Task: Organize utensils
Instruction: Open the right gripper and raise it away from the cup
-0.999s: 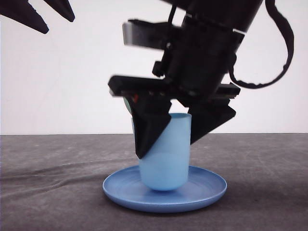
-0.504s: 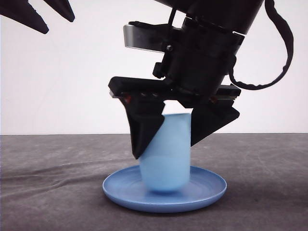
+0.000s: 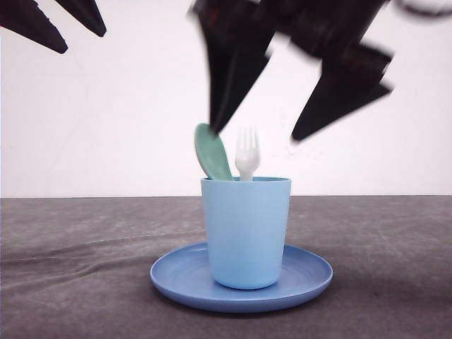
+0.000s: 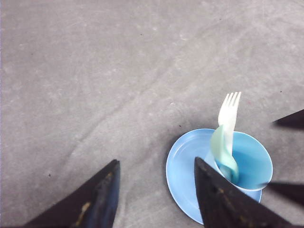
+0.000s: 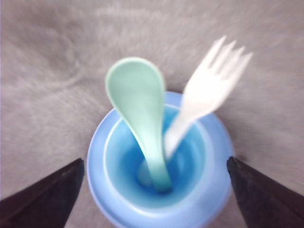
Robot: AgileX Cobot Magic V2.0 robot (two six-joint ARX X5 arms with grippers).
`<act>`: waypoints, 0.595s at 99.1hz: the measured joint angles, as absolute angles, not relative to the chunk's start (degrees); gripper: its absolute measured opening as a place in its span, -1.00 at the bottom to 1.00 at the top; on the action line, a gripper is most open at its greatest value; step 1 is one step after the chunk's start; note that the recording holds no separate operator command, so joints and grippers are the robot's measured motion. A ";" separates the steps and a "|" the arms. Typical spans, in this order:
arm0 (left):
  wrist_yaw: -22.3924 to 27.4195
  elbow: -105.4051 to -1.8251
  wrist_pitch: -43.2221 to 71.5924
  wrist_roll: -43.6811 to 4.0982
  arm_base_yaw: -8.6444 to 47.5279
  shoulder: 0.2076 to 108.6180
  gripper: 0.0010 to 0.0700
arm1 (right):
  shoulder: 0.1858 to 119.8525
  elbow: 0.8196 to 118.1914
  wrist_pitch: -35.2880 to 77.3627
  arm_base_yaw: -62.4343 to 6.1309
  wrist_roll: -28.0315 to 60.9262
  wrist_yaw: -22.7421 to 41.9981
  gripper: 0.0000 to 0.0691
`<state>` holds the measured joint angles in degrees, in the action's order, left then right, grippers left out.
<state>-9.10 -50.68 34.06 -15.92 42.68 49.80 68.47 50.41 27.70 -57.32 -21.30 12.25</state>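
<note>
The dark grey textured tabletop [image 3: 78, 268] is spreading across the lower part of the front view, meeting a plain white wall [image 3: 127, 120] behind it.

The right arm's black two-fingered gripper [image 3: 258, 134] is appearing blurred in the front view, hanging above the cup with its wedge-shaped fingers [image 3: 229, 70] spread wide apart and nothing between them. In the right wrist view the same gripper [image 5: 154, 202] is showing a dark finger [image 5: 45, 199] at each lower corner, one on either side of the cup and touching nothing.

The left arm's black gripper [image 3: 74, 32] is sitting high at the upper left corner of the front view, well apart from the cup. In the left wrist view this gripper [image 4: 154, 164] is showing its two dark pointed fingers [image 4: 95, 202] standing apart, with tabletop and the left edge of the blue plate showing between them; it is gripping nothing.

The round blue plastic plate [image 3: 173, 279] is lying flat on the tabletop, and it is bearing the cup at its middle.

The light blue plastic cup [image 3: 246, 233] is standing upright on the plate.

The mint-green plastic spoon with an oval bowl [image 3: 212, 152] is standing handle-down inside the cup, its bowl rising above the rim and leaning toward the robot's left.

The slim white plastic fork with four tines [image 3: 247, 154] is standing handle-down in the same cup, just beside the spoon, tines pointing up.
</note>
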 joint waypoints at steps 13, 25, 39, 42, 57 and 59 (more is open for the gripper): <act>-9.10 -50.68 34.06 -15.92 42.68 49.74 -0.17 | 59.64 51.53 30.81 -57.32 -21.30 14.35 0.76; -9.10 -50.68 34.09 -15.92 42.68 48.90 -0.17 | 50.81 52.47 33.32 -57.32 -21.30 16.38 0.76; -9.02 -50.68 34.11 -16.01 42.68 46.74 -0.17 | 40.99 52.49 37.39 -57.32 -21.30 19.40 0.76; -8.99 -50.68 34.09 -16.16 42.68 46.22 -0.17 | 39.27 52.49 38.15 -57.32 -21.30 20.27 0.76; -8.91 -50.68 34.09 -16.91 42.68 43.22 -0.17 | 32.58 52.51 41.28 -57.32 -21.30 25.32 0.76; -8.91 -50.68 34.09 -17.08 42.68 42.85 -0.17 | 32.10 52.51 41.60 -57.32 -21.30 25.87 0.76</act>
<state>-8.91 -50.68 34.09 -17.08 42.68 42.85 32.10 52.51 41.60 -57.32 -21.30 25.87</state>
